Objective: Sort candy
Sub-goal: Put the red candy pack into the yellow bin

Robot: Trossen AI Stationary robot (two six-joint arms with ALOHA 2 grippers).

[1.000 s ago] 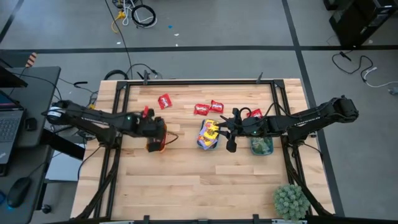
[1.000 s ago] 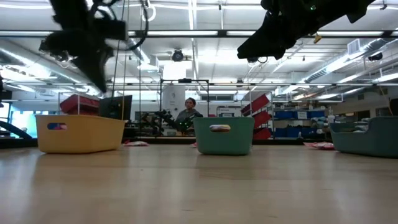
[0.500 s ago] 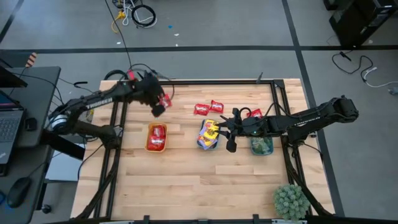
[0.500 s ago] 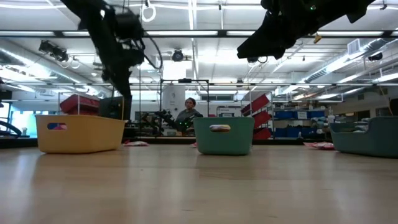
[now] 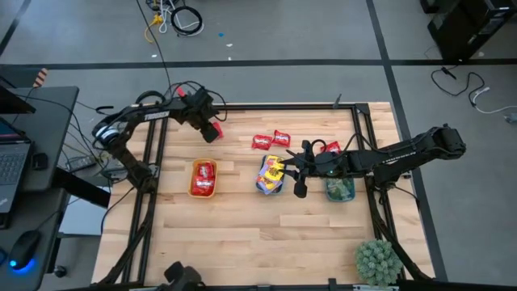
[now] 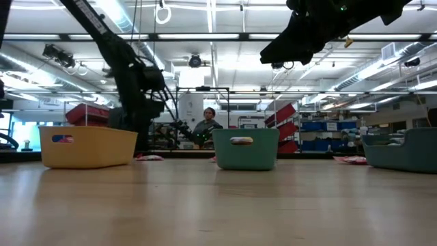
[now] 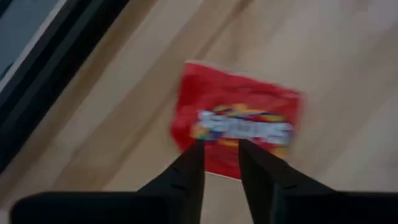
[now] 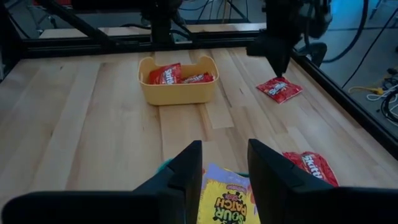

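Note:
A glossy red candy packet [image 7: 236, 121] lies flat on the table near its far left corner [image 5: 216, 130]. My left gripper [image 7: 221, 149] points down just over the packet's edge, fingers a little apart; the right wrist view shows it [image 8: 278, 71] above the packet [image 8: 280, 90]. My right gripper [image 8: 225, 165] hangs open and empty above the teal tray [image 5: 259, 187], which holds yellow candy [image 8: 225, 202]. Red candy lies in the yellow-orange tray [image 5: 203, 192]. My left gripper comes down from above over the red packet's edge [image 7: 214, 163], one finger on either side of that spot. Whether the fingertips touch the packet, I cannot tell. The packet lies flat on the table.
Two more red packets [image 5: 262, 142] [image 5: 281, 137] [image 5: 331, 147] lie loose at the far middle, and another farther right, behind the right tray. A third tray [image 5: 339, 196] with green candy stands at the right. A spiky plant [image 5: 378, 260] sits at the near right corner. Black frame rails run along the table's far and side edges.
My left gripper has swung from above the yellow-orange tray toward the table's far left corner and has come down over the loose red packet, rolling as it went. The right arm has kept still.

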